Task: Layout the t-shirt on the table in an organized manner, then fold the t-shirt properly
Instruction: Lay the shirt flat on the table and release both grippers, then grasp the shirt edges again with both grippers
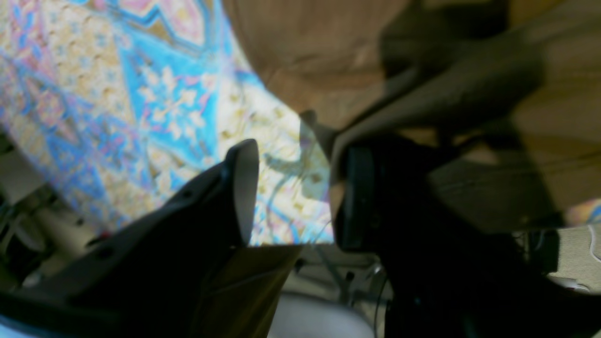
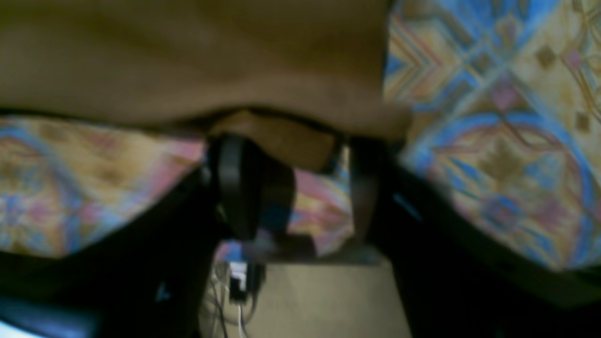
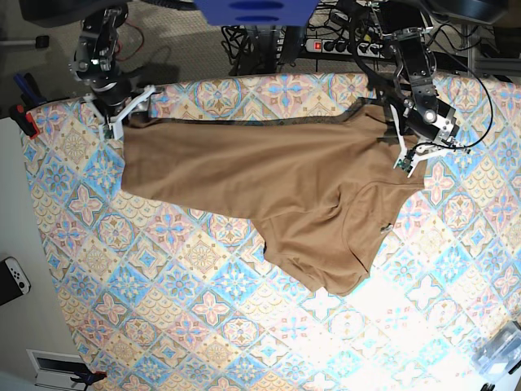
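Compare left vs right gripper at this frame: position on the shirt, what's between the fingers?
The left gripper is at the t-shirt's end on the base view's right; the right gripper is at the opposite end. Left: mostly tablecloth shows through the gap, with cloth draped at one finger. Right: a fold of shirt edge hangs between the fingers, not pinched. Shared: both are open, well above the table.

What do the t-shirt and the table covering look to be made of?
T-shirt: soft matte tan knit, probably cotton jersey; it drapes and wrinkles, without sheen. Table covering: printed pastel tile pattern, lying flat; cloth or coated sheet, the frames cannot tell which.
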Action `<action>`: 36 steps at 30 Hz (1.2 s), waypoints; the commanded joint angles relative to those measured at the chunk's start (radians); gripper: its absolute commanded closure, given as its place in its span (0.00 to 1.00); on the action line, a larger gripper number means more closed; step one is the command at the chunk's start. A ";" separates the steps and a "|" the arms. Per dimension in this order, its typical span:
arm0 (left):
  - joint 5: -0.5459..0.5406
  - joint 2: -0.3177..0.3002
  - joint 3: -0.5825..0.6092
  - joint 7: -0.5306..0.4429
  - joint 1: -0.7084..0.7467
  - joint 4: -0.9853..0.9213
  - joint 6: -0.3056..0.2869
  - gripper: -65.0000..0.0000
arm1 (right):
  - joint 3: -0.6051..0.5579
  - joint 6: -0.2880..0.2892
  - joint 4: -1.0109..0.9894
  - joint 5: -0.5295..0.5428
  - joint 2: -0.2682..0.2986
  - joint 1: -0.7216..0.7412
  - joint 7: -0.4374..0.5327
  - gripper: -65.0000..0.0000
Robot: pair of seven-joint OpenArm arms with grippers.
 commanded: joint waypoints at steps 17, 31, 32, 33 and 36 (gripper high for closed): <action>0.038 0.034 -0.007 0.001 -0.063 0.016 0.003 0.61 | 0.074 -0.006 0.105 0.007 0.009 -0.031 0.202 0.57; -0.326 0.146 -0.289 0.000 -0.139 0.017 0.003 0.61 | 0.238 -0.003 0.101 0.010 0.008 -0.024 0.202 0.57; -0.403 0.147 -0.302 0.000 -0.128 0.017 0.003 0.61 | 0.227 -0.003 0.101 0.010 0.008 -0.013 0.202 0.57; -0.470 0.143 -0.308 0.000 -0.116 0.017 0.003 0.61 | 0.221 -0.003 0.101 0.010 0.008 -0.005 0.202 0.57; -0.651 0.135 -0.314 -0.004 -0.108 0.017 0.003 0.61 | 0.213 -0.003 0.101 0.010 0.008 0.024 0.200 0.57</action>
